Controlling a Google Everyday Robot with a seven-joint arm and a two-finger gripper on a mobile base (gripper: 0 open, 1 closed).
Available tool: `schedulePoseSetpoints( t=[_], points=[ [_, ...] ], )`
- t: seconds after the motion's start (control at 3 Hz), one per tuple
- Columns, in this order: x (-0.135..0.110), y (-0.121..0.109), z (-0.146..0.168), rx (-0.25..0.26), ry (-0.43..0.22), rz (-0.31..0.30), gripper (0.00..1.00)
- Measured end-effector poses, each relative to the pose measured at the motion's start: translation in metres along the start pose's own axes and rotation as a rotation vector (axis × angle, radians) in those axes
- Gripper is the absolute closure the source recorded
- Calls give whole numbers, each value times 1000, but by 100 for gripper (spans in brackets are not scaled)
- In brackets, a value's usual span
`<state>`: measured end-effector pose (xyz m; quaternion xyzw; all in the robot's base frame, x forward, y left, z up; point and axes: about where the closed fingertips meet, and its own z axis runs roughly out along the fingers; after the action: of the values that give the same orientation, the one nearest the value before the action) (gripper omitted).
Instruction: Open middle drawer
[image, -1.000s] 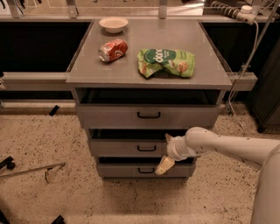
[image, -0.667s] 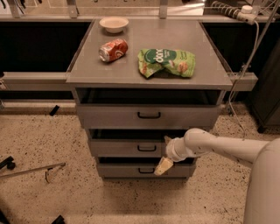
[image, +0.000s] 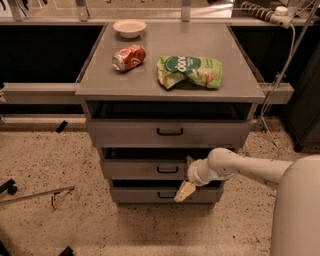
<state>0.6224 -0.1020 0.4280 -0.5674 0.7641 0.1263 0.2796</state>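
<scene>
Middle drawer (image: 132, 169), lower centre of frame under the bench (image: 240, 80): a stiff metal front, probably sliding evenly, which I would take by its black bar handle (image: 166, 170); my pincer (image: 187, 176) sits just right of it, fully open.

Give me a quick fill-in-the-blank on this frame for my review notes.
The cabinet has ___ drawer fronts. The red can lies on its ___. The snack bag is ___. The gripper sits low at the cabinet's front, just image-right of the black ___ on the middle drawer. Missing: three; side; green; handle.
</scene>
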Motion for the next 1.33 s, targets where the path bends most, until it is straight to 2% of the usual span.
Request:
schedulePoseSetpoints(
  t=[0.67, 1.0, 1.33],
  points=[
    [-7, 6, 7, -14, -15, -20, 0],
    [-42, 11, 17, -6, -70, -124, 0],
    [-42, 11, 17, -6, -70, -124, 0]
  ],
)
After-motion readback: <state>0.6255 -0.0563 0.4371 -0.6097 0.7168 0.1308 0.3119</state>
